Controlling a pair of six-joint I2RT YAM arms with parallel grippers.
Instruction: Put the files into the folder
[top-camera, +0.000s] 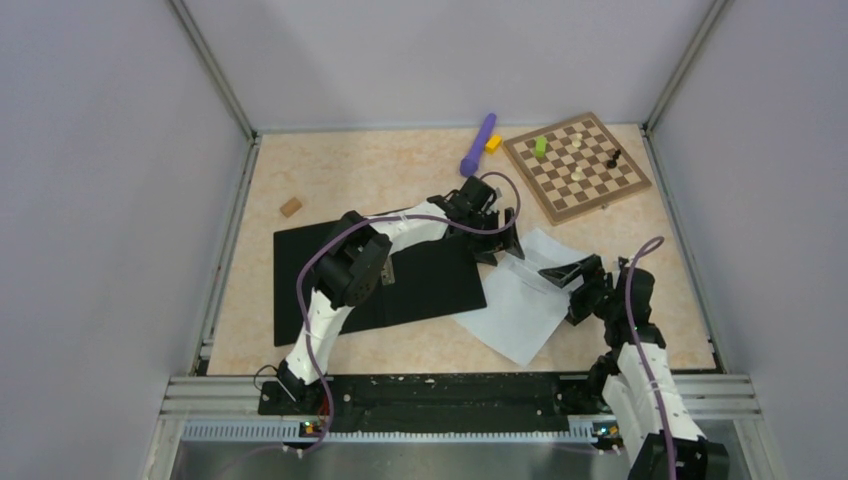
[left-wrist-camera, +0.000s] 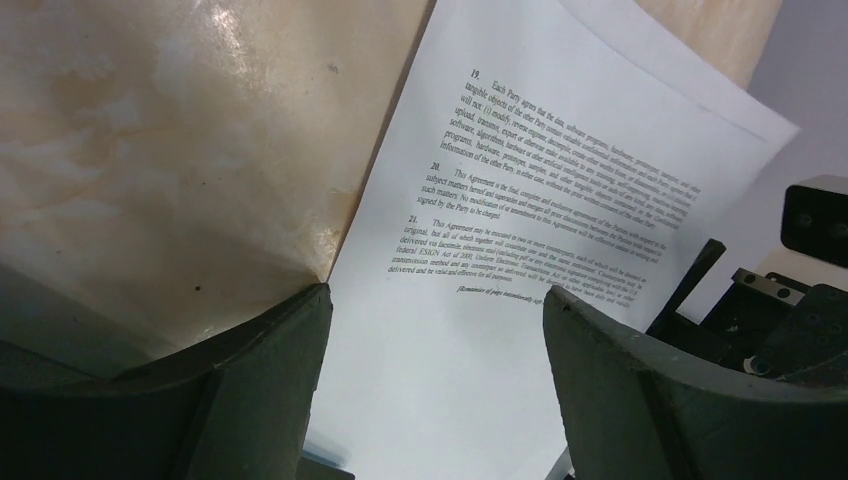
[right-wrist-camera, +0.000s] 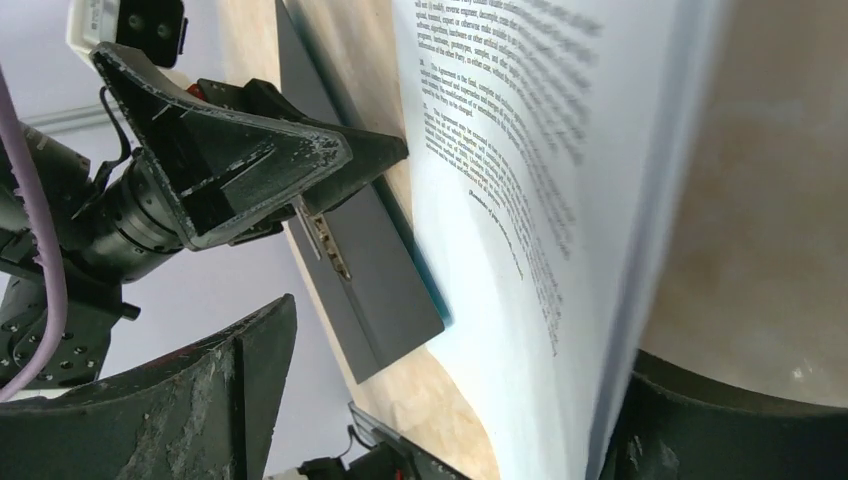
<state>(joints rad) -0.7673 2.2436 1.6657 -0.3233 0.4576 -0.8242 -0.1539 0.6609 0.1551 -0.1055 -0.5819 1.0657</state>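
Left fingers (left-wrist-camera: 640, 380): wide open and holding nothing. They hang just over the far part of the sheets, next to the folder's right edge.
Right fingers (right-wrist-camera: 200, 400): wide open too, with one finger on each side of the sheets' right edge. They are not squeezing it.
White paper sheets with small black print (top-camera: 515, 310): they lie at a slant on the tabletop, just beside the folder's right edge and not inside it. The edge by the right fingers looks lifted and curled. It is blurry there, so I cannot tell if it rests on a finger.
Flat folder, black inside with a teal-blue edge (top-camera: 430, 280): it lies open and flat on the left-middle of the tabletop, black side up. The left arm reaches across it.
Pale marbled tabletop (top-camera: 400, 170): everything sits on it.
Brown wooden chessboard (top-camera: 590, 185): it is in the far right corner, with a few pieces and a green block on it.
Purple stick (top-camera: 478, 143) and yellow block (top-camera: 493, 143): they are just beside each other, left of the chessboard.
Small brown block (top-camera: 291, 207): it is past the folder's far left corner, not touching it.
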